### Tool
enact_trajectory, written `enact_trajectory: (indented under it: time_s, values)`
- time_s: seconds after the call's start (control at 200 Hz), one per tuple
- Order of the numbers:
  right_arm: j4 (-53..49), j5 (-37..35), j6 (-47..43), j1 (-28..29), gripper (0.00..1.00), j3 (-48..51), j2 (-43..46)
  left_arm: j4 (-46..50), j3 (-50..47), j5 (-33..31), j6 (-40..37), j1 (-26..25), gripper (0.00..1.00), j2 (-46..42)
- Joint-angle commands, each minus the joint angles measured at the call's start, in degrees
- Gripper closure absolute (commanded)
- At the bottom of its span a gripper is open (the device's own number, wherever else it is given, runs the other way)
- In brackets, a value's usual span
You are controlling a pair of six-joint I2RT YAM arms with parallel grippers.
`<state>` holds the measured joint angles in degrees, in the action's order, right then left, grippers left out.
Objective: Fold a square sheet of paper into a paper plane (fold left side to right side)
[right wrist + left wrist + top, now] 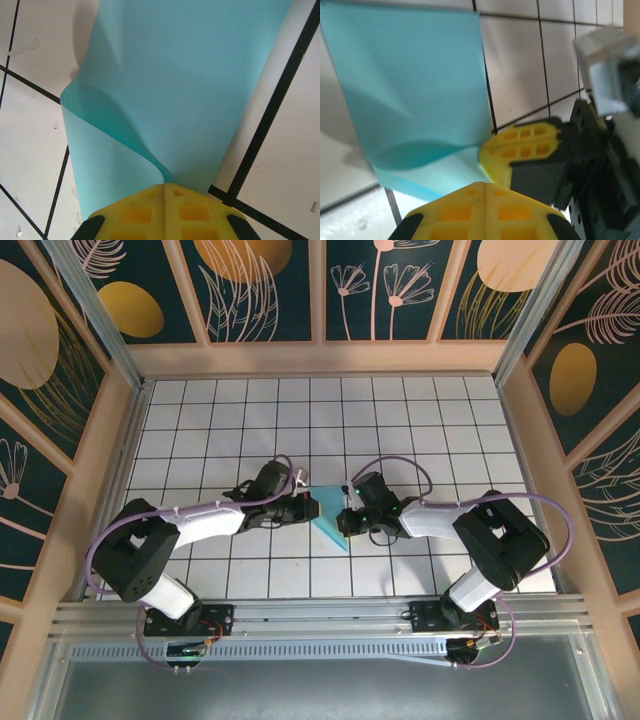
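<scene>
The right gripper (165, 186) is clamping its yellow fingers together on a corner of the square sheet of paper (200, 90). The sheet is standing up from the tips at the bottom of the right wrist view and curling over itself in a loose, uncreased loop on the left. The left gripper (485, 186) is moving with jaws together at the bottom centre of its own view, right against the sheet's near edge; whether it is actually pinching paper I cannot tell. Overhead, both tips are close together at the middle of the white grid table (400, 420), with the sheet lying as a narrow teal wedge between them. The likeliest trouble is a crooked fold: the bulge is gaping, so pressing it flat with the edges misaligned would be setting a skewed crease. A tug between the two closed grippers could also be wrinkling or tearing the thin corner.
</scene>
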<state>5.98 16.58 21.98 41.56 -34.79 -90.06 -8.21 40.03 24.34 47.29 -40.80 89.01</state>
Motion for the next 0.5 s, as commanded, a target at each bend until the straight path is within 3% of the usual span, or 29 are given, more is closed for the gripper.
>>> enact_trajectory:
  time_s: [0.0,0.495]
  values:
    - [-3.7,-0.9,-0.3,0.1,1.00,0.2,-2.4,-6.3,-0.1,2.6,2.7,-0.5,1.00,0.7]
    - [-3.8,-1.4,-0.2,0.6,1.00,0.3,-2.8,-6.2,2.8,2.1,3.1,-2.6,1.00,8.0]
